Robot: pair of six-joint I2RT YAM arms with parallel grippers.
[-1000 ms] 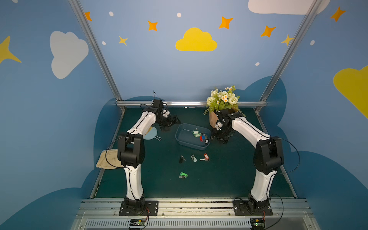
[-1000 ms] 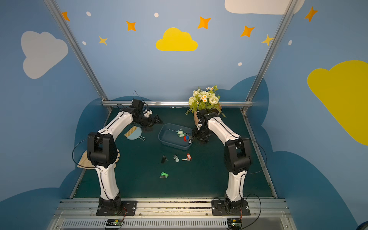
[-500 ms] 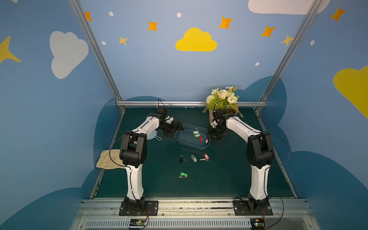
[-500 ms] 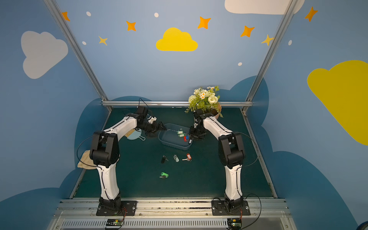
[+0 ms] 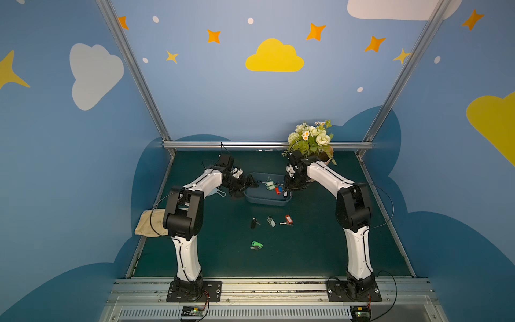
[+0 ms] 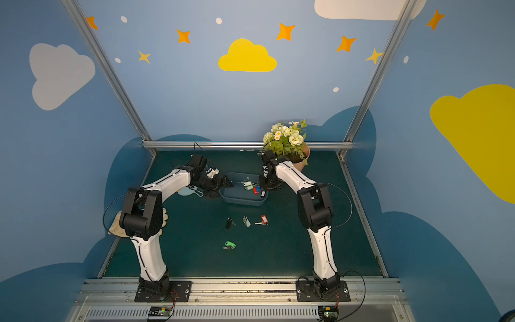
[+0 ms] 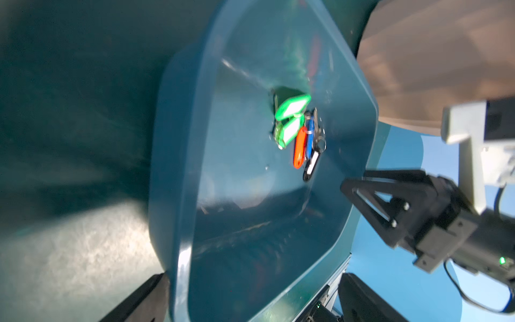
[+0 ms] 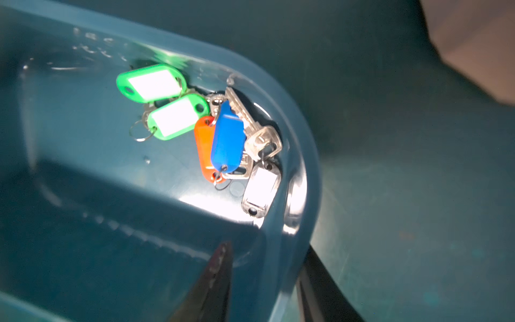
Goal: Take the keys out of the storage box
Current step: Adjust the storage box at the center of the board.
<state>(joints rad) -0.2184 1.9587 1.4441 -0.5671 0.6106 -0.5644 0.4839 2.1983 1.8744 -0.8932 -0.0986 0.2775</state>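
Wrist views alone show the newly arrived left gripper (image 7: 253, 278) gaping and right gripper (image 8: 266, 249), grip unclear, straddling the storage box (image 7: 178, 167) holding keys (image 8: 223, 136).

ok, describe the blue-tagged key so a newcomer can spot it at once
Find the storage box at the back of the green mat, just before the flowerpot. Tagged keys are piled at its end nearest the pot. The blue-tagged key lies atop the orange-red tag, between two green tags and the greyish tag; it is the only blue tag in view.
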